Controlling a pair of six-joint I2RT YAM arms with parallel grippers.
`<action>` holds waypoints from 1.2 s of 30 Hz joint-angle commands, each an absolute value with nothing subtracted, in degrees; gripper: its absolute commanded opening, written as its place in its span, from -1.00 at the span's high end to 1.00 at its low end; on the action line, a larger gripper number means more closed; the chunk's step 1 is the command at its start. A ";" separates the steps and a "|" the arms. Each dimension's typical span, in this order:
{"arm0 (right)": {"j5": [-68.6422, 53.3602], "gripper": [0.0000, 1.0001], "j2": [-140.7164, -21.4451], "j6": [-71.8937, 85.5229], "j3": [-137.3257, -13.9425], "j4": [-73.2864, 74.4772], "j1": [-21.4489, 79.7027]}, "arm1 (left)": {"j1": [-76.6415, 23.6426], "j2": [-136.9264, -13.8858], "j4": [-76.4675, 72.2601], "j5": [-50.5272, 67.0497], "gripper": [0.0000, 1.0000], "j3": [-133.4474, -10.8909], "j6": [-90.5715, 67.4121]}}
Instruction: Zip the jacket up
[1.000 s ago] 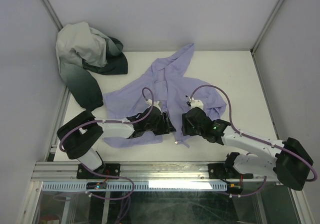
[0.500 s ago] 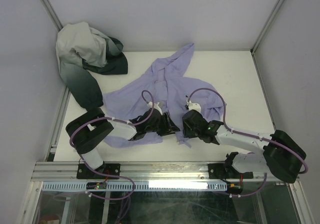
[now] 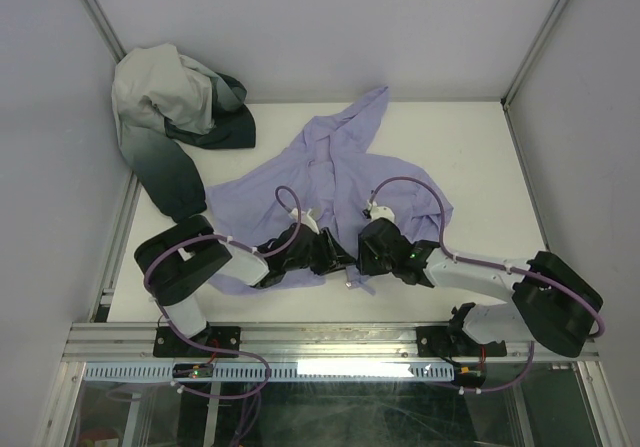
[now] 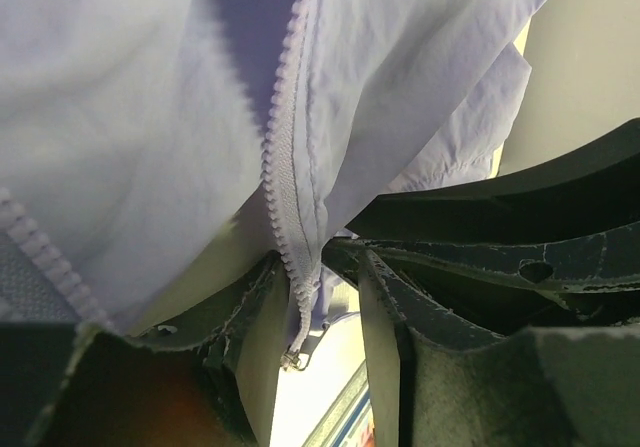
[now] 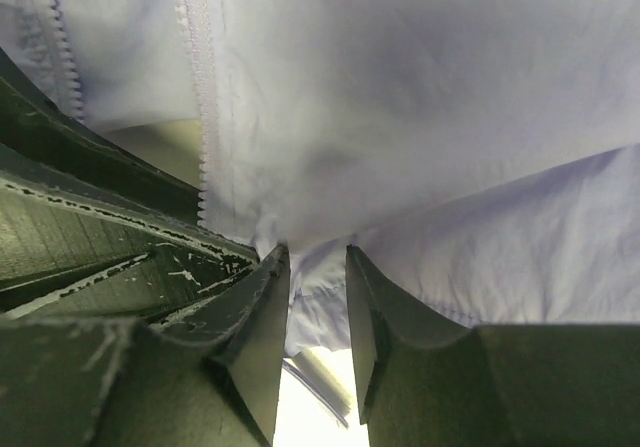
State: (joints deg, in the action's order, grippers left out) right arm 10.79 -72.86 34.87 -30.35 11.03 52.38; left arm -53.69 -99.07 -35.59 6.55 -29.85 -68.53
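Observation:
The lavender jacket (image 3: pixel 330 167) lies spread and wrinkled on the white table (image 3: pixel 480 157), front unzipped. Both grippers meet at its near hem. My left gripper (image 3: pixel 338 257) (image 4: pixel 320 267) is open; the lower end of one zipper tape (image 4: pixel 285 177), with a small metal end piece (image 4: pixel 293 360), hangs in the gap against the left finger (image 4: pixel 255 347). My right gripper (image 3: pixel 362 255) (image 5: pixel 315 257) is open, with a fold of the jacket's hem (image 5: pixel 320 297) between its fingertips. A second row of zipper teeth (image 5: pixel 203 87) runs just left of it.
A white-and-dark-green garment (image 3: pixel 175 117) is heaped at the back left corner. Enclosure walls and frame posts ring the table. The two black gripper bodies sit almost against each other. The metal rail (image 3: pixel 300 339) runs along the near edge.
Both grippers have slid closer together at the hem, and both pairs of jaws have narrowed around the zipper end and the fabric. The jacket has hardly shifted.

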 commanded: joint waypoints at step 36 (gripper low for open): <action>-19.52 -0.28 -53.40 16.30 -28.10 -5.12 43.17 | -54.05 -72.45 -41.93 3.54 1.00 -26.63 -39.26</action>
